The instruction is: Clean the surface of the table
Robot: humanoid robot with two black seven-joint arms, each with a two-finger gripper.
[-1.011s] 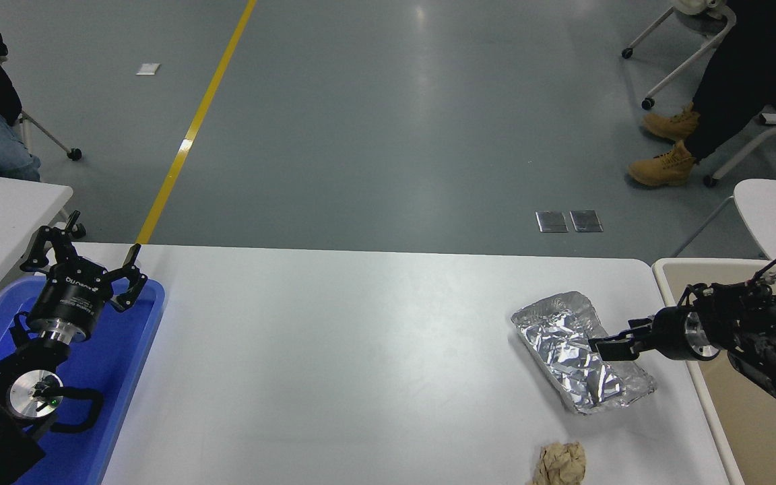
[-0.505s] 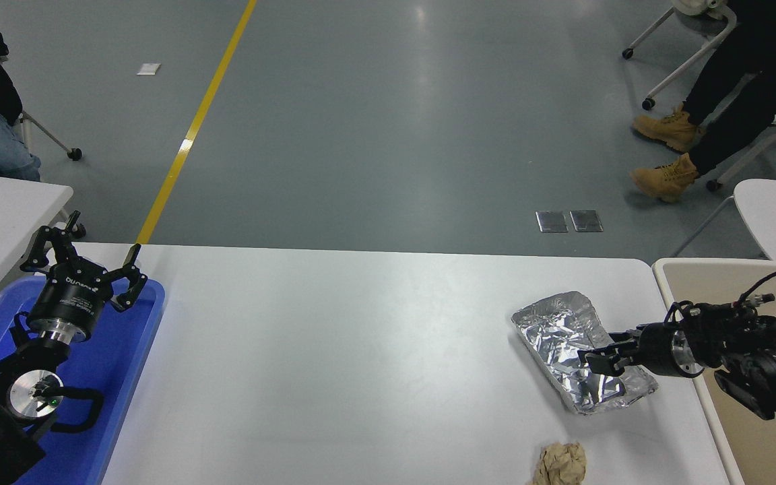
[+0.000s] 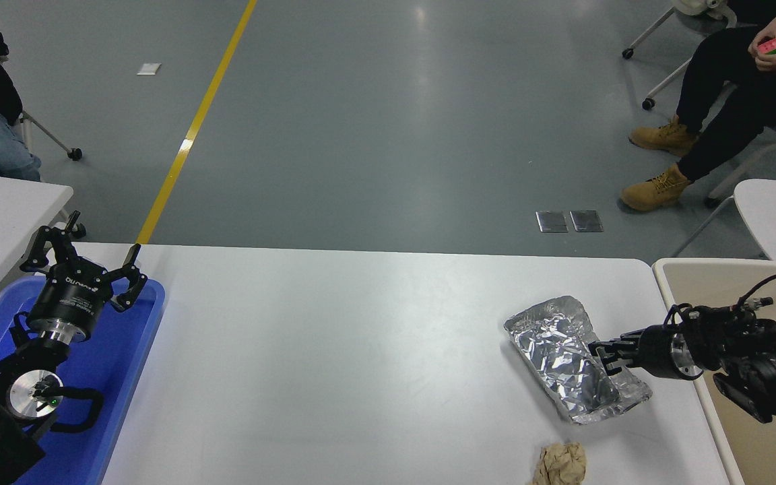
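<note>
The foil tray is sitting slightly further left and turned a little compared with 1 second ago, and the right gripper is now reaching in lower, at the tray's right rim instead of over its middle. The tray is lying on the right part of the counter, its long axis running from far-left to near-right, directly left of the right gripper and just beside the beige bin at the counter's right edge. The right arm is far nearer to it than the left gripper, which is hanging parked over the blue tray at the lower left with its fingers spread wide. The right gripper's fingers are looking narrowly set at the foil rim; whether they are actually pinching it I cannot tell. A crumpled brown paper ball is lying near the counter's front edge, apart from the tray
</note>
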